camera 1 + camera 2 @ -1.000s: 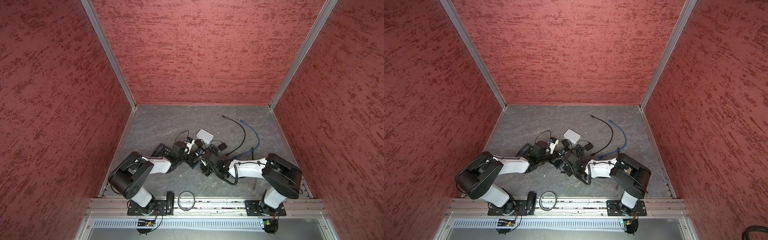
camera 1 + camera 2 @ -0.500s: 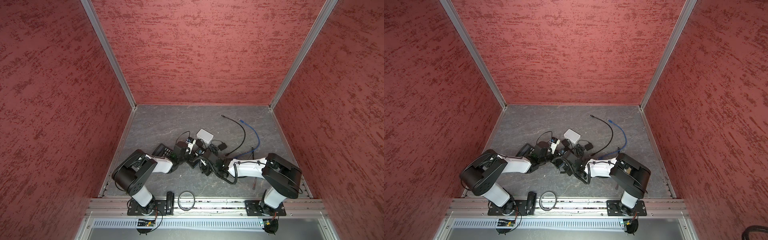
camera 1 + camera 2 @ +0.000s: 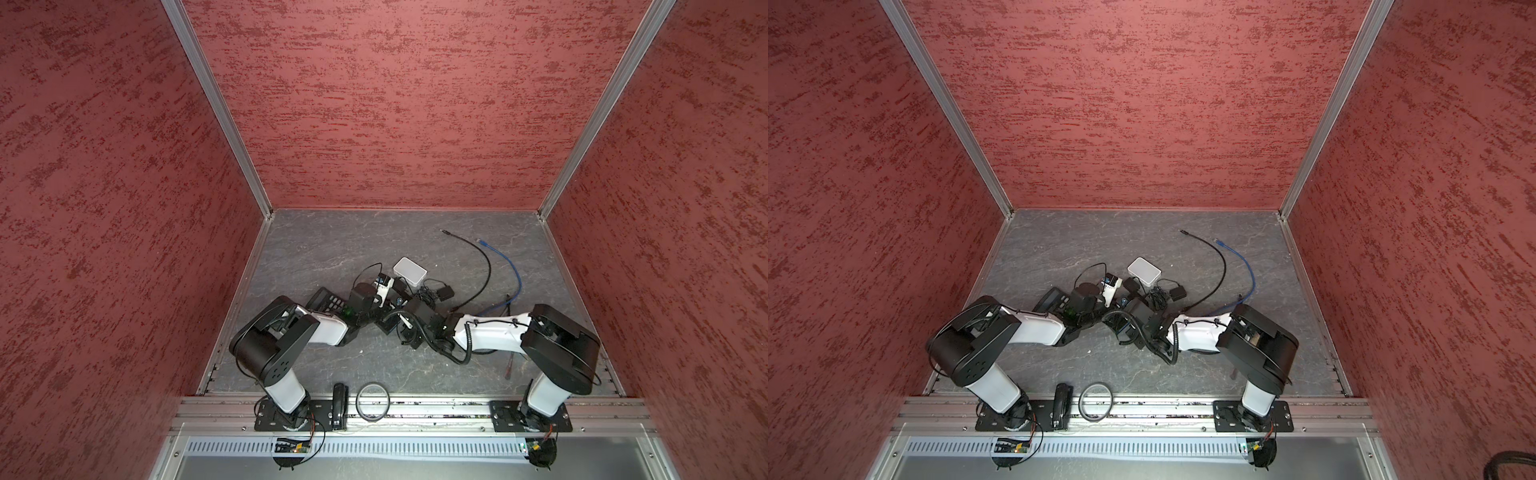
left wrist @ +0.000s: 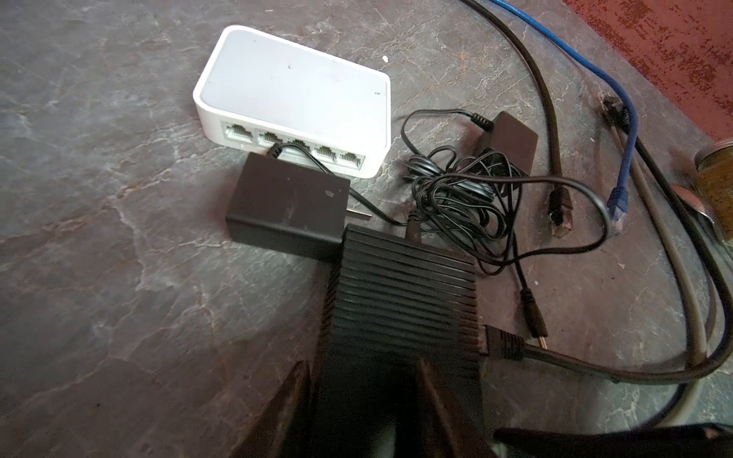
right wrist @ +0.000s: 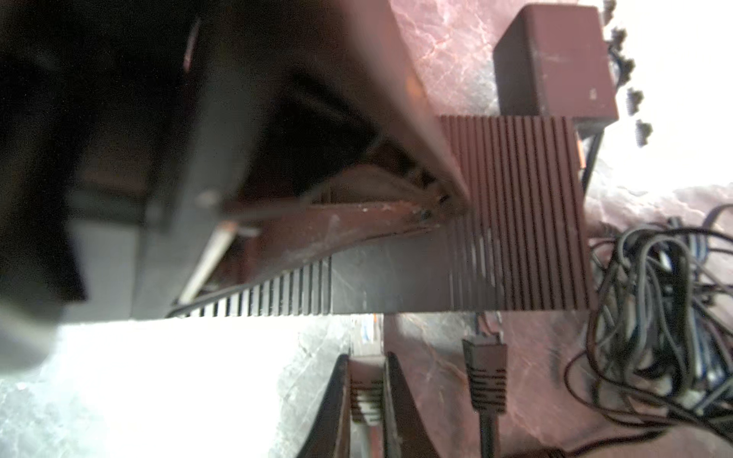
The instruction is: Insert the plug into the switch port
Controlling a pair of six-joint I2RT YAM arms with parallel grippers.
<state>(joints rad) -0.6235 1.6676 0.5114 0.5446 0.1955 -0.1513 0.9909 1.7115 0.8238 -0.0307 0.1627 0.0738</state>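
Observation:
My left gripper (image 4: 363, 365) is shut on a black ribbed switch box (image 4: 400, 293), one finger on each side of its near end. A black plug (image 4: 501, 343) sits in the box's side. In the right wrist view my right gripper (image 5: 367, 361) is shut on a pale plug (image 5: 367, 392), whose tip points at the side face of the ribbed box (image 5: 515, 214), close to it and beside the black plug (image 5: 484, 372). The port itself is hidden. Both arms meet mid-floor in both top views.
A white five-port box (image 4: 293, 87) (image 3: 410, 272) lies beyond the black box, with a black power adapter (image 4: 285, 206) against it. There is also a tangle of thin black cable (image 4: 456, 194), a blue cable (image 4: 618, 198) (image 3: 511, 270) and a calculator (image 3: 326, 301). A ring (image 3: 373, 401) lies by the front rail.
The left arm's elbow has drifted a little toward the middle. Both grippers stay in about the same spot with their holds unchanged.

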